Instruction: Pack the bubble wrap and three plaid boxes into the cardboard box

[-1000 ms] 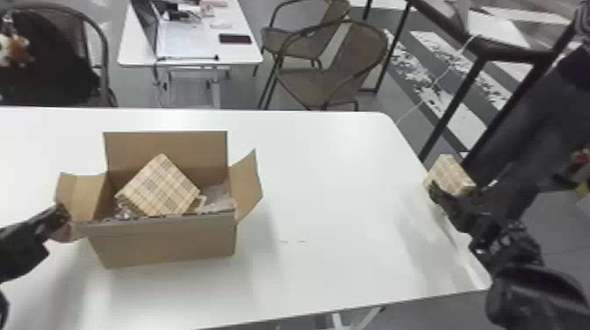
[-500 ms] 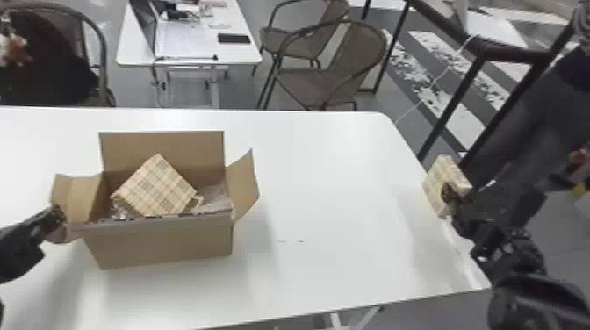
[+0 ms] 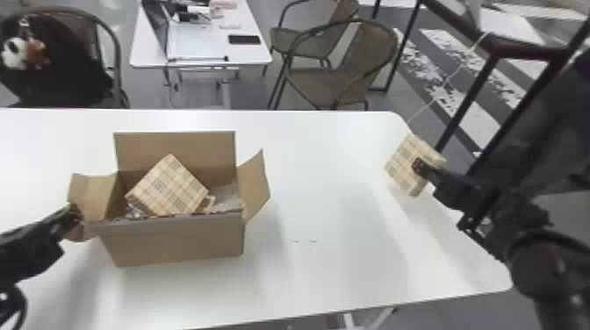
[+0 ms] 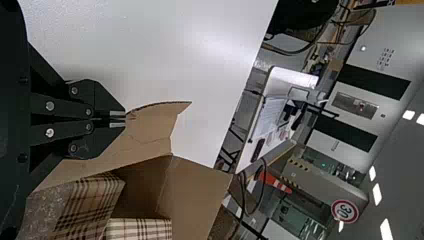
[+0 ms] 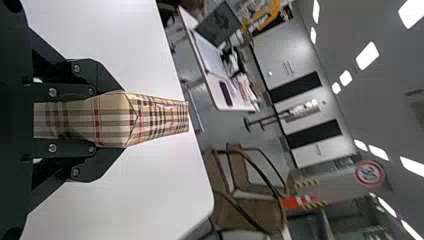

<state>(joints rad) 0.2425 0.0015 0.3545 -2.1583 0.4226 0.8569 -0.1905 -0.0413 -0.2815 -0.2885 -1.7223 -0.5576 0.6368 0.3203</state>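
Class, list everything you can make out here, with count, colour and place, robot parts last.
cardboard box: one, brown, open, on the table's left
plaid boxes: one beige in the right claw; one tilted in the cardboard box
bubble wrap: clear, count unclear, in the cardboard box
table: one, white, foreground
desk: one, white, behind
laptop: one, grey, on the desk
phone: one, black, on the desk
chairs: three, brownish, behind
sign: one, round, red-rimmed, background
cone: one, orange-white, background
arms: two, black, either side
claws: two, black; left claw on a flap
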